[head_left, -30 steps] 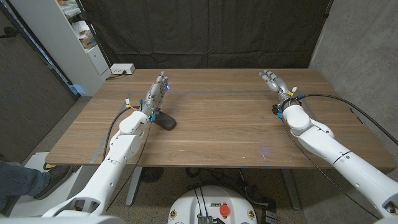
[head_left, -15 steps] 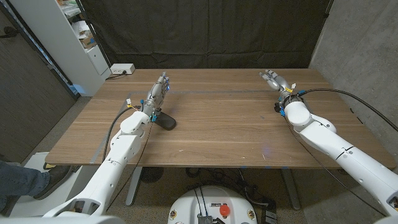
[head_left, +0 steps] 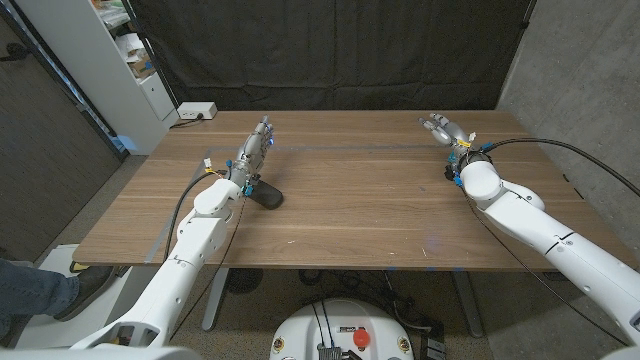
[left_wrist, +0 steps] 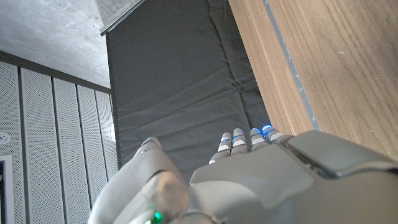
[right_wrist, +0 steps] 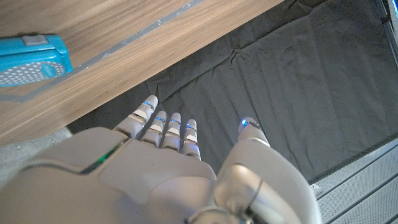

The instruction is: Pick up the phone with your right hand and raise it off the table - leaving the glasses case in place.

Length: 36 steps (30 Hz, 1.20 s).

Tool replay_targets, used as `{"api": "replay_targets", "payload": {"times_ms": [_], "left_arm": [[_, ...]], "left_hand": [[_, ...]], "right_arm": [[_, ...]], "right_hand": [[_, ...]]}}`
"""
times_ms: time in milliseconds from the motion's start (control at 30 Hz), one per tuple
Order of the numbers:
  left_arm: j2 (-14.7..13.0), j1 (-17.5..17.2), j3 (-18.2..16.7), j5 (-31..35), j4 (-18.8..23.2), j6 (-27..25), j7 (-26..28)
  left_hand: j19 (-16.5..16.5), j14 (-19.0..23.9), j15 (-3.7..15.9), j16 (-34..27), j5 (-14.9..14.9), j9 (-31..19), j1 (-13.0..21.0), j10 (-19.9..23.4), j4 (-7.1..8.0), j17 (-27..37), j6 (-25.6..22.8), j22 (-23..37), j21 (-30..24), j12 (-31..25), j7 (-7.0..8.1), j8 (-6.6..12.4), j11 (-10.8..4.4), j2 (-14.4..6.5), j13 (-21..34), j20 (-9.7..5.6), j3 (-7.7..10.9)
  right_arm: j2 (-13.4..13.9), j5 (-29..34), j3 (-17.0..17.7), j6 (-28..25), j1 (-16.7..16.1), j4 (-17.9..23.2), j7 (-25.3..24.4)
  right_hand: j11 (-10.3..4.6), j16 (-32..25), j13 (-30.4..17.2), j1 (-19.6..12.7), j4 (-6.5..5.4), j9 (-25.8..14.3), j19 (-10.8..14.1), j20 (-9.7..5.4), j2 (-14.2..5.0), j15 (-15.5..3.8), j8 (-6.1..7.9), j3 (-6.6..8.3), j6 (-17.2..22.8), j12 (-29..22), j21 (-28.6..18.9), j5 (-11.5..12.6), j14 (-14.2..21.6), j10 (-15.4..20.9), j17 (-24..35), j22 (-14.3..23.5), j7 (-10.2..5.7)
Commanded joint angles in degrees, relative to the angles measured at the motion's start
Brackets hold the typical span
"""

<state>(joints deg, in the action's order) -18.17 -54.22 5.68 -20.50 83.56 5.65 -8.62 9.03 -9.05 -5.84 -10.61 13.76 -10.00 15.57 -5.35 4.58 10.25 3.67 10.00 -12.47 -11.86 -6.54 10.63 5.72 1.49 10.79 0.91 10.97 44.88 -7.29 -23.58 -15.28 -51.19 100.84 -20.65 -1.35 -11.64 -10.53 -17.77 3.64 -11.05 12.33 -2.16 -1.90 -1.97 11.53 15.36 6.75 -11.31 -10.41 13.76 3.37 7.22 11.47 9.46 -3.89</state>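
Note:
A dark oblong object [head_left: 266, 195] lies on the wooden table [head_left: 350, 210] left of centre, right beside my left wrist; I cannot tell whether it is the phone or the glasses case. My left hand [head_left: 256, 146] stands just beyond it with fingers stretched out, holding nothing. My right hand [head_left: 446, 129] hovers near the far right of the table, fingers extended and apart, also holding nothing. In the right wrist view my right hand [right_wrist: 168, 162] points past the table's far edge, and a teal dotted object [right_wrist: 30, 59] lies on the wood off to one side.
A white power strip [head_left: 195, 111] sits at the table's back left corner. A black curtain [head_left: 340, 50] hangs behind the table and a white shelf [head_left: 120, 60] stands at the left. A person's leg and shoe [head_left: 40, 288] show at lower left.
My right arm and hand have drifted a little to the right near the far edge. The left hand and the dark object stay where they were.

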Motion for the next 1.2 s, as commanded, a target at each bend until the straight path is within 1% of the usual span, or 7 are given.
{"api": "replay_targets", "payload": {"times_ms": [33,200,467,667,1033,1200], "left_arm": [[-0.09,-0.3,0.51,0.06,0.65,-0.26,0.03],[-0.23,-0.6,0.79,0.65,1.49,-0.85,0.85],[-0.36,-1.33,1.19,1.46,3.22,-1.7,2.25],[-0.3,-1.54,1.78,1.98,4.17,-1.91,2.83],[-0.06,-0.98,2.43,1.93,3.74,-1.83,2.73],[0.17,-0.73,2.57,1.89,3.2,-1.57,2.72]], "left_hand": [[0.22,0.15,0.13,-0.22,-0.06,-0.29,-0.04,0.19,-0.22,0.17,-0.11,0.1,0.19,-0.28,-0.18,0.35,0.04,-0.6,0.23,0.39,0.25],[0.22,0.12,0.17,-0.21,-0.1,-0.3,-0.01,0.19,-0.24,0.17,-0.12,0.1,0.22,-0.28,-0.19,0.35,-0.01,-0.63,0.23,0.4,0.24],[0.22,0.16,0.2,-0.22,-0.16,-0.3,0.03,0.2,-0.29,0.17,-0.15,0.11,0.28,-0.28,-0.16,0.35,-0.1,-0.67,0.23,0.45,0.24],[0.28,0.18,0.18,-0.23,-0.21,-0.3,0.06,0.15,-0.32,0.17,-0.15,0.11,0.35,-0.26,-0.14,0.34,-0.12,-0.71,0.23,0.49,0.23],[0.33,0.15,0.18,-0.21,-0.3,-0.3,0.11,0.16,-0.39,0.17,-0.12,0.12,0.44,-0.25,-0.16,0.31,-0.16,-0.77,0.23,0.57,0.21],[0.35,0.14,0.22,-0.2,-0.35,-0.3,0.13,0.16,-0.42,0.18,-0.21,0.12,0.49,-0.25,-0.14,0.34,-0.17,-0.8,0.23,0.59,0.2]], "right_arm": [[1.51,1.13,0.49,-4.57,-0.94,2.49,-1.37],[2.31,3.18,-0.11,-7.29,-0.89,3.51,-2.59],[3.96,3.68,0.06,-7.33,-0.89,3.36,-1.27],[4.48,3.67,0.54,-7.19,-1.18,2.98,-1.14],[5.29,4.67,0.51,-10.47,-1.52,3.7,-1.63],[5.7,5.73,0.13,-13.24,-1.12,4.49,-2.07]], "right_hand": [[0.04,0.19,-0.3,-0.44,0.39,-0.3,-0.55,-0.05,-0.02,-0.01,0.15,0.34,0.36,0.23,-0.12,0.33,-0.18,-0.25,0.02,0.16,-0.39],[-0.11,0.24,-0.3,-0.47,0.43,-0.3,-0.62,-0.07,-0.07,-0.09,0.12,0.36,0.3,0.28,-0.12,0.34,-0.33,-0.38,0.02,0.16,-0.41],[-0.19,0.08,-0.32,-0.58,0.55,-0.31,0.02,-0.32,-0.1,-0.32,0.11,0.39,0.29,0.24,-0.39,0.41,0.05,-0.32,0.0,0.15,-0.58],[-0.2,0.01,-0.33,-0.66,0.63,-0.32,0.45,-0.31,-0.15,-0.37,0.12,0.43,0.34,0.22,-0.54,0.47,0.24,-0.31,-0.01,0.15,-0.57],[-0.24,0.02,-0.34,-0.68,0.69,-0.33,0.54,-0.23,-0.17,-0.37,0.1,0.43,0.3,0.22,-0.53,0.53,0.22,-0.34,-0.01,0.14,-0.63],[-0.28,0.05,-0.34,-0.68,0.72,-0.33,0.47,-0.23,-0.17,-0.39,0.08,0.43,0.24,0.22,-0.49,0.57,0.13,-0.35,0.0,0.14,-0.6]]}}
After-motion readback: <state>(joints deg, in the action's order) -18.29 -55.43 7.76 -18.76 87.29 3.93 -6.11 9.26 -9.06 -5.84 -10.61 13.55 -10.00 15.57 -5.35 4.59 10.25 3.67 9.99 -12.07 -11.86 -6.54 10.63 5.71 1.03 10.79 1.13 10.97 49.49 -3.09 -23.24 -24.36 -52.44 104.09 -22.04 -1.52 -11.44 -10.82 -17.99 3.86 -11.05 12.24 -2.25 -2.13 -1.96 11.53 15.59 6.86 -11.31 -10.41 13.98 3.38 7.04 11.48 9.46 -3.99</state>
